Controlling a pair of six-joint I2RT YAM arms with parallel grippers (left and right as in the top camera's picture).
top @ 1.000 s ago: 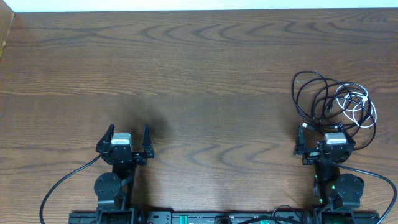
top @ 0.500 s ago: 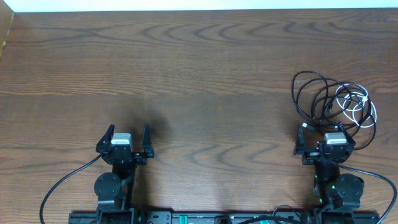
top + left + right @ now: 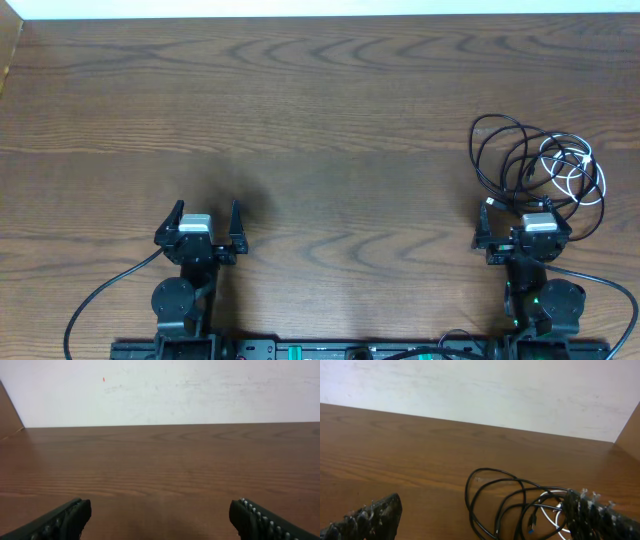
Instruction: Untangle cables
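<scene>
Right wrist view: the right end effector stands spread wide and empty, with its dark ridged pads low at either edge of the picture.
Left end effector: also spread wide with nothing between the fingers. Only bare wood lies ahead of it.
Where the cables lie: on the surface just ahead of the right end effector and a little to its right, well apart from the left one.
Black cable: a thin round cord in several loose, overlapping loops. A small plug end lies near the right finger.
White cable: shorter, coiled among the black loops on their right side, and partly hidden behind the right finger.
Handling, as a judgement: light, limp and smooth-jacketed, so one cord is likely to slide and drag the other when pulled. Whether any crossing is a true knot I cannot tell.
Where to take hold, as a judgement: the outer black loop on the left, which lies clear of the white cord, or a plug end, pinched low against the wood.
Surface: flat, matte brown wood with a wavy grain.
Beyond: a pale, scuffed wall.
</scene>
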